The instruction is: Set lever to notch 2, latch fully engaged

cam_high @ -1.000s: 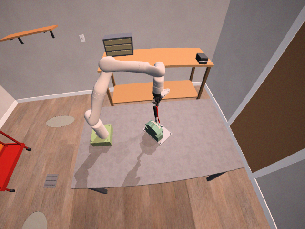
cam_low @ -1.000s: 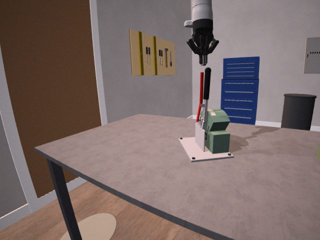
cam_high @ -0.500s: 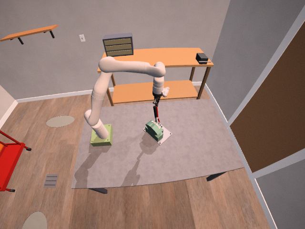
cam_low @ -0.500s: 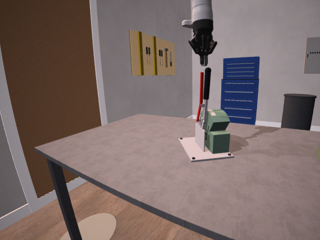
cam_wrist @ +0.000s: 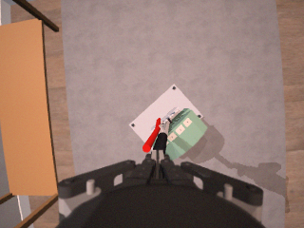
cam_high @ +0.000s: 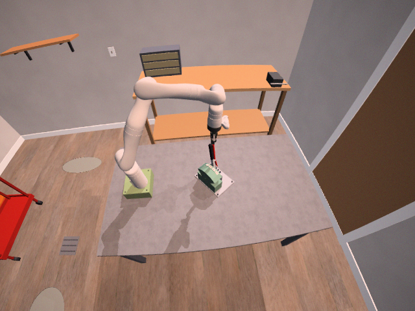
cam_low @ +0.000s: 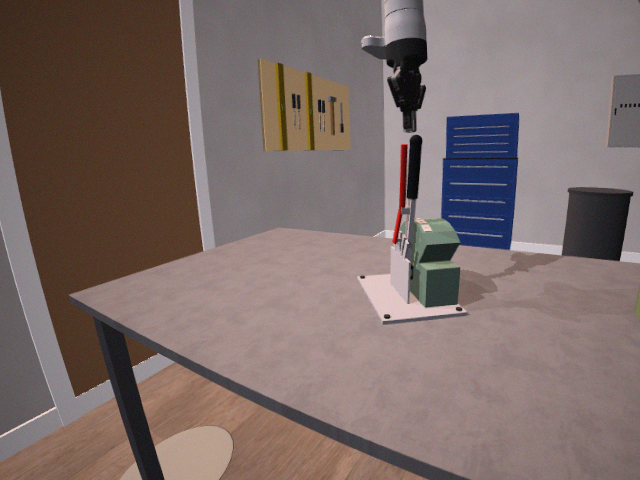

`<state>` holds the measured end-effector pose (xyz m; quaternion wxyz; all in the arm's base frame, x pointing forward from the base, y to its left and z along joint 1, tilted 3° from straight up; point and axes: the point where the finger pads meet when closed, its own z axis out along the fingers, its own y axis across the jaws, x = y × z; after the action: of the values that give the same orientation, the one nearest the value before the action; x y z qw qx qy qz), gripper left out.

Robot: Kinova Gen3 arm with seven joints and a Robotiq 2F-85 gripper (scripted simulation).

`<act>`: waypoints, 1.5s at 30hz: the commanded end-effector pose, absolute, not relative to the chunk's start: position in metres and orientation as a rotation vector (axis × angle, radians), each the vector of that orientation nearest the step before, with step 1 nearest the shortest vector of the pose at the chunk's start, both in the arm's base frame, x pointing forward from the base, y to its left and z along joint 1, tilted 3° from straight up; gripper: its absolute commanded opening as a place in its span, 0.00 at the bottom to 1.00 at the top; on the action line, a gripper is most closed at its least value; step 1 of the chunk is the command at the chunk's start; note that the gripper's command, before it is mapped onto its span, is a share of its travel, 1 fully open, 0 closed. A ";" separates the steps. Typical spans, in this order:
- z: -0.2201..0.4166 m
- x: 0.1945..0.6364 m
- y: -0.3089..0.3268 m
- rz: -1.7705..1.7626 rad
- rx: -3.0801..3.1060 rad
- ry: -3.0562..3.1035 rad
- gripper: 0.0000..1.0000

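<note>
A green lever unit stands on a white baseplate on the grey table. Its black handle stands almost upright, with the red bar beside it, spread a little away from the handle. Small number plates lie on the green top. My gripper is shut on nothing and hangs just above the handle's tip, with a small gap. In the wrist view the shut fingers sit right over the handle and the red bar.
The arm's green base block stands on the table to the left of the lever unit. An orange shelf table stands behind the table. A blue cabinet and a dark bin stand beyond it.
</note>
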<state>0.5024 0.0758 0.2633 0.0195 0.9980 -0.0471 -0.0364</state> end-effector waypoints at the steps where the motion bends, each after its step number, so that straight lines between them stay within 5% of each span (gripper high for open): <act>1: 0.268 0.501 0.072 -0.121 3.104 0.026 0.00; 45: 0.286 0.496 0.080 -0.118 2.293 2.174 0.00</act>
<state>0.4957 0.0841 0.2803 -0.0111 0.7352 0.6767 -0.0383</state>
